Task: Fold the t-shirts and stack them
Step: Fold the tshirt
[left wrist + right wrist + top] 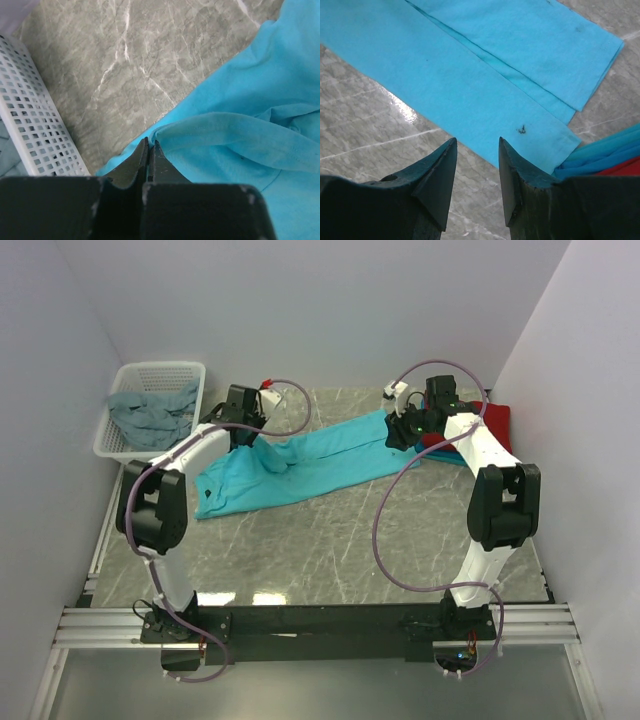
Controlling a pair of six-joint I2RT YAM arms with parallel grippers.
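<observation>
Nearest the arm bases the marble-patterned desk point(300, 560) shows as bare stone. Just past it the bright turquoise t-shirt point(330, 462) stretches slantwise as a long band, from the left arm point(195, 452) up toward the right arm point(478, 445).

The step in hand looks like the crosswise fold of that band. The left jaws are pressed together and, in the left wrist view, seem to nip a raised ridge of the cloth at its left end. The right jaws stand spread above the opposite end with nothing between them. To do this well, the right jaws should probably come down over the hem corner and take both layers, so that the two ends travel together. Lifting one end alone would likely drag the band askew and spoil the lengthwise fold. Keeping the cloth low and lightly taut should help the edges meet squarely.

The shirt is thin, soft and matte, doubled lengthwise. It is flat at the right end, with a small dark speck near the hem, and bunched by the left jaws.

Farther back on the right lies a red t-shirt point(492, 420), with a turquoise-blue t-shirt point(600, 156) showing at its near edge. At far left, a white perforated basket point(118, 430) holds a crumpled grey-blue t-shirt point(150, 412).
</observation>
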